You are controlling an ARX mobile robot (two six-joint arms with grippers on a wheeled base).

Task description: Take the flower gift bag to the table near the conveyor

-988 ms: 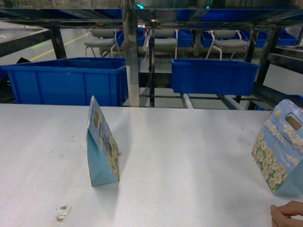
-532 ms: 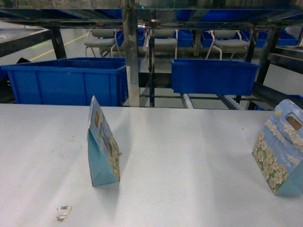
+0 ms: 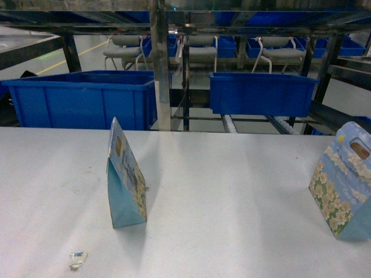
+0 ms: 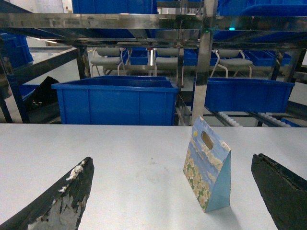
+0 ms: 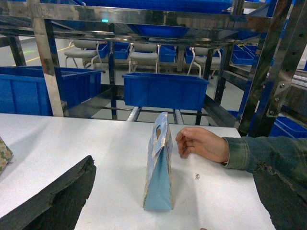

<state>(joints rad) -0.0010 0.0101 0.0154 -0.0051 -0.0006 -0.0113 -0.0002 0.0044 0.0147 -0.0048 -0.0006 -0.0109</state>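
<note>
Behind table (image 3: 232,191), conveyor (image 3: 255,123) rollers mostly hidden by bins (image 3: 262,92).

No readable text, labels, brands or numbers in any view. The two gift bags (image 3: 126,176) (image 3: 344,182) show only a printed flower-and-sky pattern, no lettering legible. The blue bins (image 3: 81,98) carry no visible markings. The steel rack (image 3: 160,63) has no signs or tags. The small crumpled scrap (image 3: 77,258) on the white table (image 3: 232,197) may bear some dark print, but it is too small and blurred to read.
</note>
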